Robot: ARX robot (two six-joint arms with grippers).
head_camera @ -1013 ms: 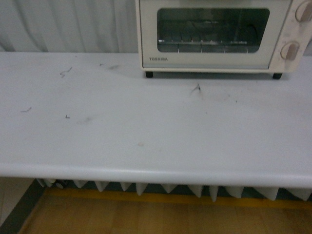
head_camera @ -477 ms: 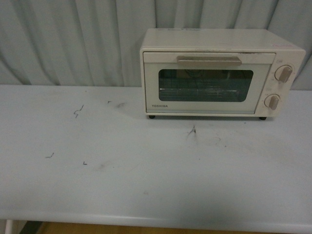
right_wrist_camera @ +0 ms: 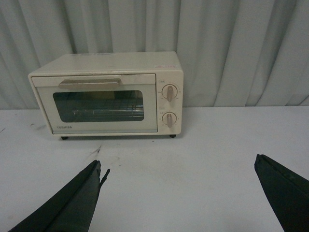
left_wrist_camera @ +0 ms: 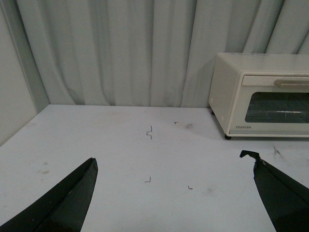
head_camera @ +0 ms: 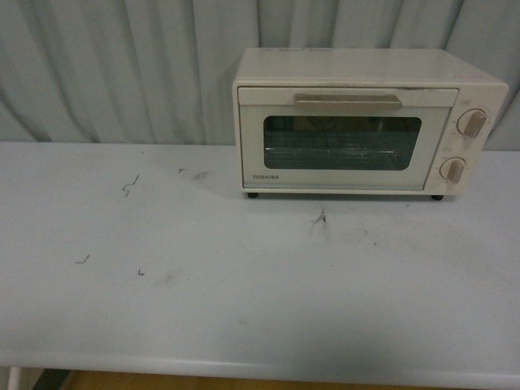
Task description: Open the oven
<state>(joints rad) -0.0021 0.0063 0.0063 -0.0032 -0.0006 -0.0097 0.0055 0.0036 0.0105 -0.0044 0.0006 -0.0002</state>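
Observation:
The cream-white Toshiba oven (head_camera: 357, 122) stands at the back right of the white table (head_camera: 203, 309). Its glass door is shut, with the beige bar handle (head_camera: 348, 102) along the top and two round knobs (head_camera: 471, 123) at the right. Neither arm shows in the front view. The oven also shows in the left wrist view (left_wrist_camera: 263, 94) and in the right wrist view (right_wrist_camera: 106, 94). My left gripper (left_wrist_camera: 174, 162) is open and empty over the table, well short of the oven. My right gripper (right_wrist_camera: 178, 164) is open and empty, facing the oven from a distance.
A pleated grey curtain (head_camera: 122, 73) hangs behind the table. Small dark marks (head_camera: 130, 187) and a scuff (head_camera: 321, 218) lie on the tabletop. The table's front edge (head_camera: 244, 372) runs along the bottom of the front view.
The front view has tilted up: a second ago it showed the table's front edge and floor, now the whole oven and the curtain. It has held steady for the last half second.

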